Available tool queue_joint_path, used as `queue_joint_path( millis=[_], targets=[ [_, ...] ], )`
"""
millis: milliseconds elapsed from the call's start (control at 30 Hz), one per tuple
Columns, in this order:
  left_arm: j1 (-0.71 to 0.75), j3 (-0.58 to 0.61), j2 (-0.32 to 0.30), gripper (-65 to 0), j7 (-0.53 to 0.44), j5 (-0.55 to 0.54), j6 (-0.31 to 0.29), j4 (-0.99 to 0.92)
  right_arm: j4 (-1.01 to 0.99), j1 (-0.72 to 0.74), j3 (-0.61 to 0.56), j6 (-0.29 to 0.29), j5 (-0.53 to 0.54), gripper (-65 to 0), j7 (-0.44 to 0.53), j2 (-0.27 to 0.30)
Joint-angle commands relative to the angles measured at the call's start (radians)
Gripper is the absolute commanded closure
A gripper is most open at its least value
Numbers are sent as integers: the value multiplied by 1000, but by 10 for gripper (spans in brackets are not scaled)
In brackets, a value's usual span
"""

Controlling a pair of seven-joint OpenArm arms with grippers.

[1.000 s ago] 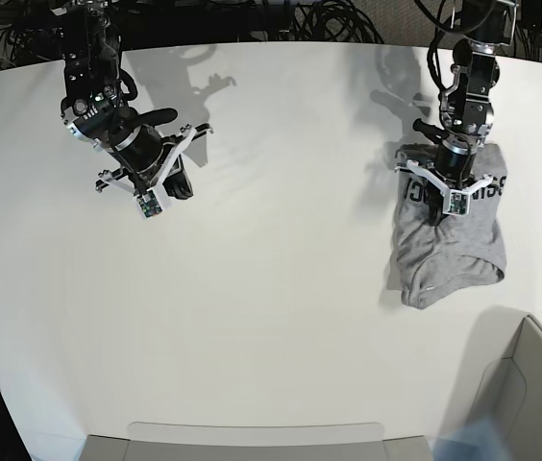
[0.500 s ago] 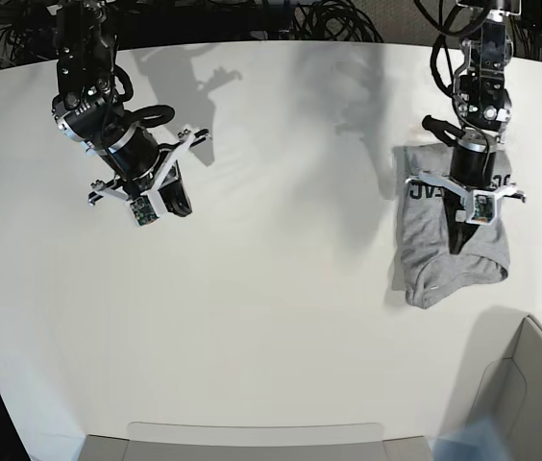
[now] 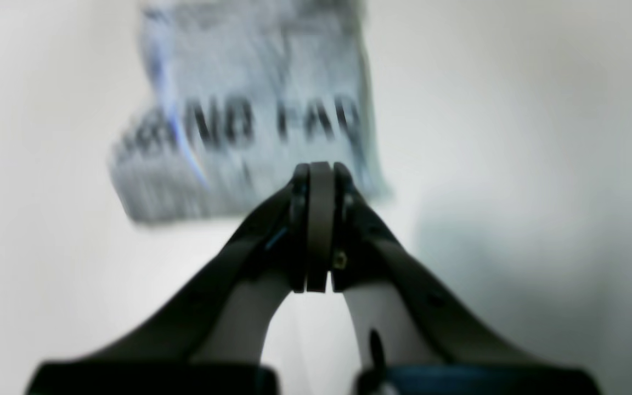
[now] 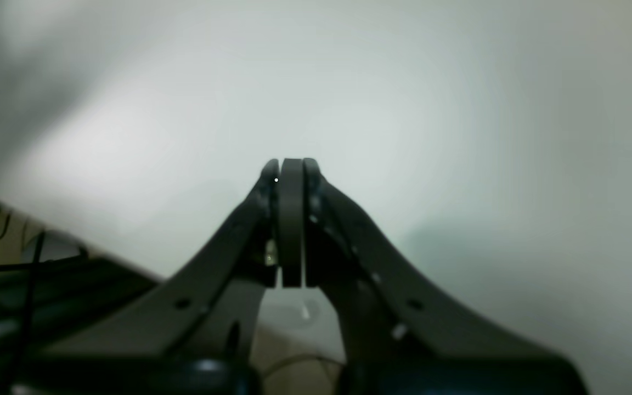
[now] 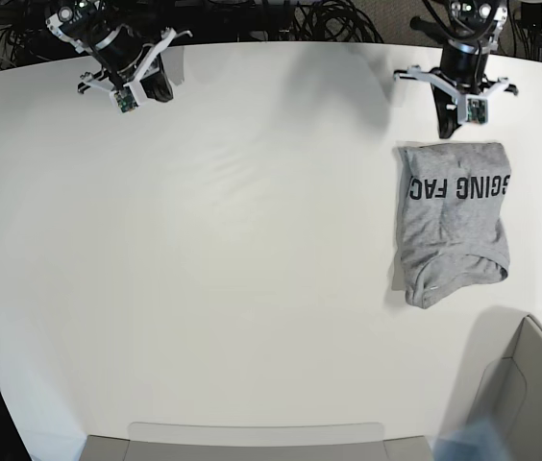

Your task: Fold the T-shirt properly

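Note:
The heather-grey T-shirt [image 5: 454,226] lies folded into a compact bundle on the white table [image 5: 252,269] at the right, black block lettering facing up near its far edge. It shows blurred in the left wrist view [image 3: 250,109]. My left gripper [image 5: 443,123] is shut and empty, lifted clear just beyond the shirt's far edge; in its own view [image 3: 320,171] the jaws are pressed together. My right gripper [image 5: 159,89] is shut and empty at the table's far left edge, over bare table in its own view [image 4: 291,167].
A grey bin [image 5: 532,384] stands at the near right corner, close to the shirt. A flat grey tray [image 5: 252,439] lies along the near edge. Black cables [image 5: 319,19] run behind the table's far edge.
Both arms have drawn back to the table's far edge. The left gripper has lifted off the T-shirt, which stays folded in place.

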Motion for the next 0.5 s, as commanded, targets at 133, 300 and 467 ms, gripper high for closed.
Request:
queue_joint_path(
  millis=[133,300,467],
  targets=[
    [212,-18,-2,0,-24,4,11,17,20,-212,35,6,12,-5,77,65],
    [376,-18,-4,0,-60,4,12,16,18,-384,29,6,12,-5,101,116],
    [450,-10,-10,0,-49,4,12,-21,14,-436,-1,6,12,-5,101,154]
  ],
)
